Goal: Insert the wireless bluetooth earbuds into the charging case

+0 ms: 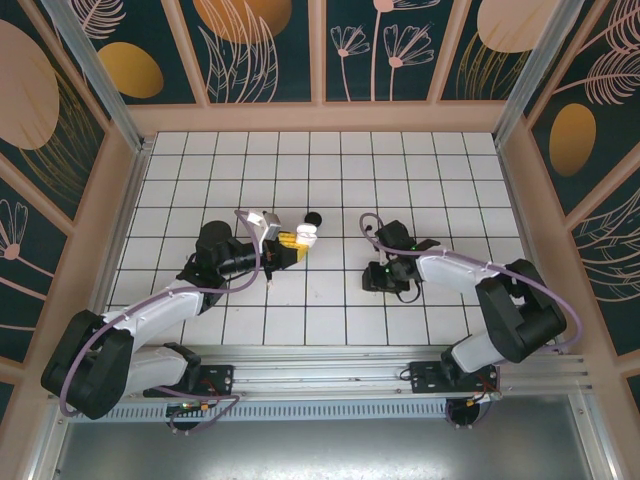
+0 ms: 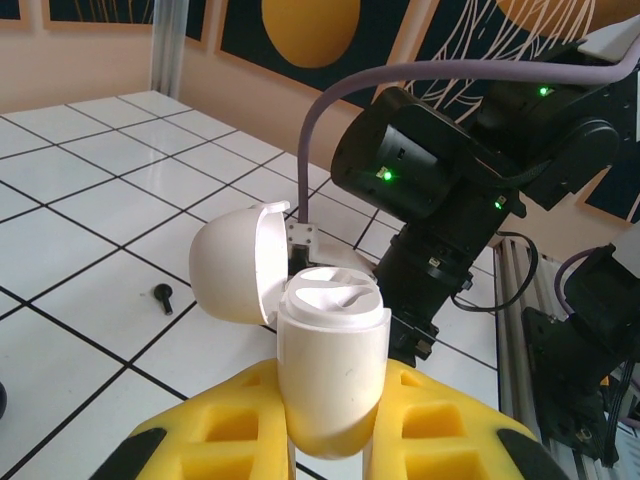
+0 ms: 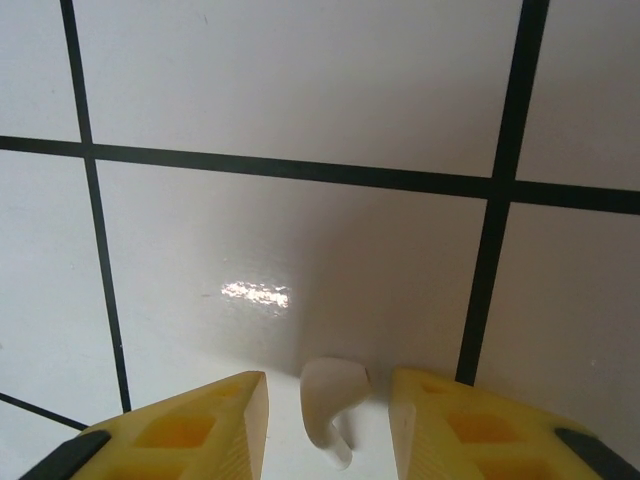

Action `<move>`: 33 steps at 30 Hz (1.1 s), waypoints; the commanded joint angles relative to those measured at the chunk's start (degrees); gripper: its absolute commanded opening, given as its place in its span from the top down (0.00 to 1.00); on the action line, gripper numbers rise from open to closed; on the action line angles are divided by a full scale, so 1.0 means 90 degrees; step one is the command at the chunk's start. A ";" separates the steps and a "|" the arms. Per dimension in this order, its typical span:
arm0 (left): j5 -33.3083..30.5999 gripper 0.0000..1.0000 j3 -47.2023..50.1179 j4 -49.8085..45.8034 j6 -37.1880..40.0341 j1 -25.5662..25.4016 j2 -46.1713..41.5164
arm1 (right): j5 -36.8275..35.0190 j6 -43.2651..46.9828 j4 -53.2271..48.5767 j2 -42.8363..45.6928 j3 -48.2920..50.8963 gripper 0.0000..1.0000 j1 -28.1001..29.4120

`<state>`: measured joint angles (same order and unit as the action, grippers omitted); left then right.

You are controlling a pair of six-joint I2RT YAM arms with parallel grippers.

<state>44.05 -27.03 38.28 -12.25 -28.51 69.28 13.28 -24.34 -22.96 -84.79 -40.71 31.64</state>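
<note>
My left gripper (image 1: 298, 240) is shut on a white charging case (image 2: 330, 350), held upright above the tiles. Its lid (image 2: 235, 265) hangs open to the left and both sockets on top are empty. A black earbud (image 2: 162, 296) lies on a tile beyond the case. My right gripper (image 1: 383, 276) points down close to the floor and stands open (image 3: 330, 425). A white earbud (image 3: 335, 395) lies on the tile between its yellow fingers (image 3: 200, 420), touching neither. The other earbuds are out of view.
A small rounded black thing (image 1: 313, 217) sits just past the white case; I cannot tell what it is. In the left wrist view the right arm (image 2: 440, 150) looms close behind the case. The white tiled floor (image 1: 330, 160) has raised walls around it.
</note>
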 commanded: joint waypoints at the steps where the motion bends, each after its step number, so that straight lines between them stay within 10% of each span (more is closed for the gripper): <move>1: -0.0052 0.98 0.0071 -0.0036 0.0141 -0.0042 -0.0144 | 0.0022 0.0030 -0.0201 -0.0251 -0.0191 0.65 0.0166; 14: -0.0114 0.99 0.0105 -0.0254 0.0217 -0.0045 -0.0371 | -0.0321 -0.0453 -0.0327 -0.0291 -0.0338 0.85 0.0271; 33: -0.0406 0.99 0.0222 0.0006 0.0263 -0.0054 -0.0479 | -0.1050 -0.1299 -0.0388 0.0841 -0.0776 0.90 0.0286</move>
<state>41.82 -25.71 35.86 -10.96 -28.51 66.32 7.29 -32.60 -25.26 -81.76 -45.01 33.71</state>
